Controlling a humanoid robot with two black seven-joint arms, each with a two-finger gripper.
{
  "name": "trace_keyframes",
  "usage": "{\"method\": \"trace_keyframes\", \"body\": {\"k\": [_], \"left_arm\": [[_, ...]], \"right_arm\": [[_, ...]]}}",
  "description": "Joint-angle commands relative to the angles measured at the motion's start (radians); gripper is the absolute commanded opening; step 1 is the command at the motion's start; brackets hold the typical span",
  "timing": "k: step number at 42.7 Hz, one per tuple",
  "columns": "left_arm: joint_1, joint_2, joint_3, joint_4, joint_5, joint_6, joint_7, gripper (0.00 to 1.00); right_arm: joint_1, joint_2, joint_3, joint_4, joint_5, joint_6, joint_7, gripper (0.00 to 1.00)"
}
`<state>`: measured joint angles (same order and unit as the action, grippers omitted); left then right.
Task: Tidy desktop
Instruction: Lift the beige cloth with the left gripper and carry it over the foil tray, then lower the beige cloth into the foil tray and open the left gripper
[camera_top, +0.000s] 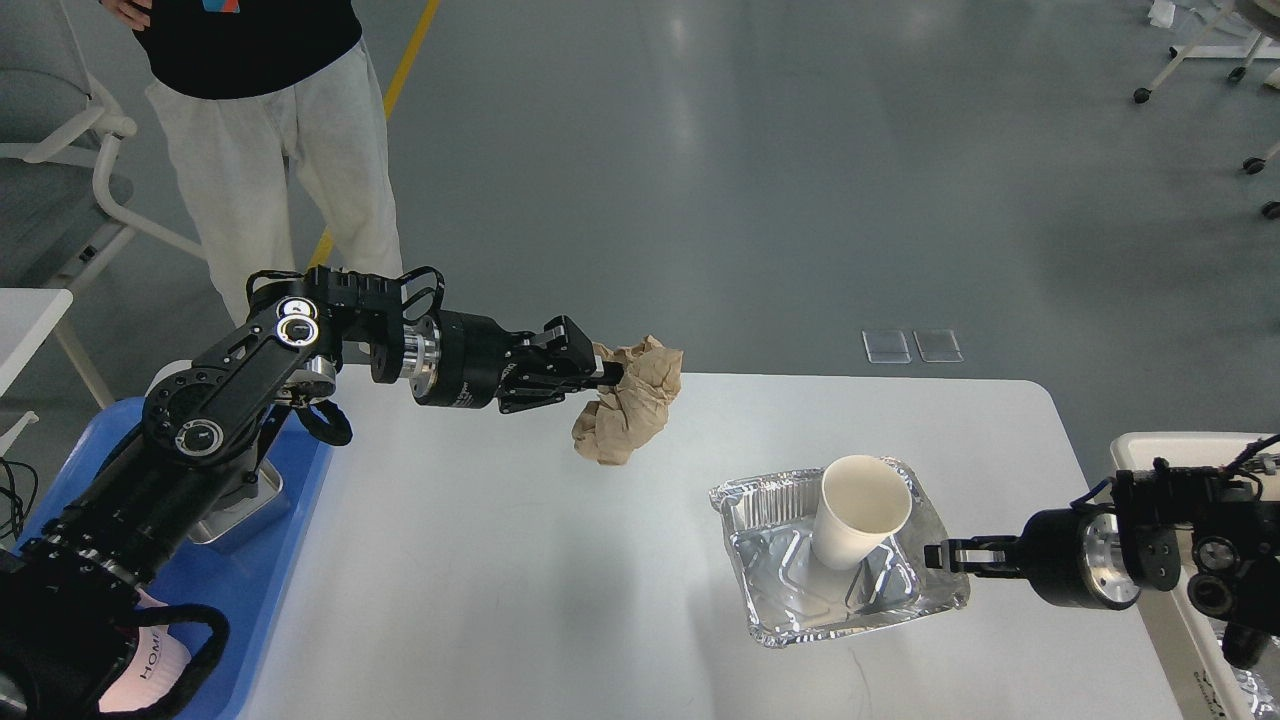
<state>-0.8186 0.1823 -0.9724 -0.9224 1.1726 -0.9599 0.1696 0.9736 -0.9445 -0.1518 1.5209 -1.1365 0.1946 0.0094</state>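
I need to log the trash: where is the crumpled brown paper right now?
In the head view, the crumpled brown paper hangs from the left hand above the desktop, up-left of the foil tray holding the paper cup.

Single cam only: head view, mounted high on the robot, pitched forward and down. Table (500, 560) fills the lower half at close range, near edge cropped by the frame bottom. Left arm (250, 390) enters from lower left, right arm (1150, 540) from the right edge. Upper half looks out over grey floor (800, 180), mid to far range. No second view to overlap with.
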Motion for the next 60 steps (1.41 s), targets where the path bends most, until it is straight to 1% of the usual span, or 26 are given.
{"method": "trace_keyframes", "body": {"k": [1, 2, 7, 8, 15, 32, 51, 52, 58, 60], "left_arm": [[-0.001, -0.165, 0.001, 0.077, 0.01, 0.0, -0.001, 0.0], [-0.002, -0.206, 0.001, 0.095, 0.027, 0.0, -0.001, 0.0], [-0.005, -0.256, 0.001, 0.126, 0.042, 0.0, -0.001, 0.0], [-0.007, -0.283, 0.001, 0.138, 0.045, 0.0, -0.001, 0.0], [-0.011, -0.331, -0.002, 0.16, 0.064, 0.0, -0.001, 0.0], [-0.011, -0.316, -0.003, 0.16, 0.064, 0.0, -0.001, 0.01], [0.003, -0.277, -0.008, 0.16, 0.058, 0.0, -0.001, 0.02], [0.007, -0.279, -0.008, 0.16, 0.059, 0.0, -0.001, 0.04], [0.016, -0.294, -0.009, 0.163, 0.064, 0.0, 0.002, 0.08], [0.018, -0.31, -0.011, 0.174, 0.064, 0.0, 0.004, 0.11]], "right_arm": [[-0.004, 0.026, 0.001, -0.018, 0.0, 0.0, 0.0, 0.0], [-0.004, 0.027, 0.001, -0.019, 0.0, 0.0, 0.0, 0.0], [-0.006, 0.027, 0.001, -0.019, 0.0, 0.0, 0.0, 0.0], [-0.006, 0.029, 0.0, -0.025, 0.001, 0.0, 0.0, 0.0], [-0.006, 0.029, 0.003, -0.025, 0.001, 0.0, 0.001, 0.0], [-0.006, 0.029, 0.017, -0.08, 0.004, -0.007, 0.001, 0.0], [-0.004, 0.027, 0.028, -0.088, 0.012, -0.006, 0.003, 0.0], [-0.003, 0.027, 0.031, -0.085, 0.014, -0.006, 0.003, 0.0], [-0.001, 0.027, 0.032, -0.08, 0.014, -0.006, 0.003, 0.0], [-0.001, 0.027, 0.034, -0.079, 0.014, -0.006, 0.004, 0.0]]}}
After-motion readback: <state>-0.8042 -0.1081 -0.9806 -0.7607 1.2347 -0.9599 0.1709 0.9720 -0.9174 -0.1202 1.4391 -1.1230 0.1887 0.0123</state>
